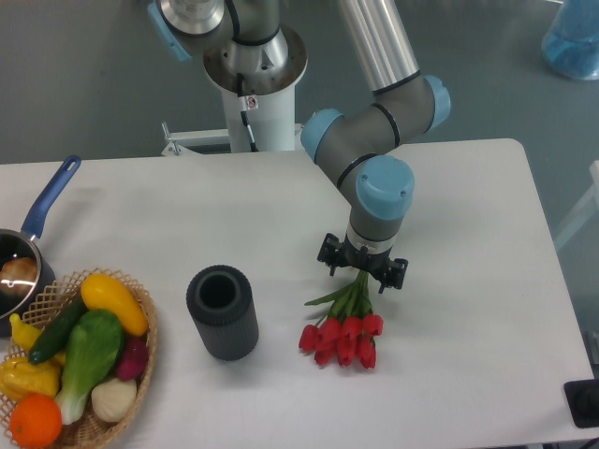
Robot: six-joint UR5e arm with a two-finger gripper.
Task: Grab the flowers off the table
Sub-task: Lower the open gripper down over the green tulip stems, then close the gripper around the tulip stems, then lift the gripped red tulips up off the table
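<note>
- Camera view, fixed, looking down on the white table [468, 206] from the front.
- Gripper [361, 273] points straight down over the stem end of the flowers [343, 325]; arm's blue-capped wrist sits directly above it.
- Finger state: open. Black finger blocks stick out either side of the wrist, apart, not pinched on the stems.
- Flowers lie flat on the table, right of centre. Red tulip heads bunched toward the front edge, green stems and narrow leaves running back up under the gripper.
- Black cylinder cup [223, 311] stands upright to the left of the flowers, well apart from them.
- Wicker basket of vegetables [73, 372] at front left corner; blue-handled saucepan [26, 245] behind it at the left edge.
- Step in hand, as I judge it: final approach or seating on the stems, lift not yet made.
- Next move calls for: fingers straddling the stem bundle, closing firmly enough to hold thin stems without slipping, then a straight vertical lift so the heavy heads hang clear of the table.
</note>
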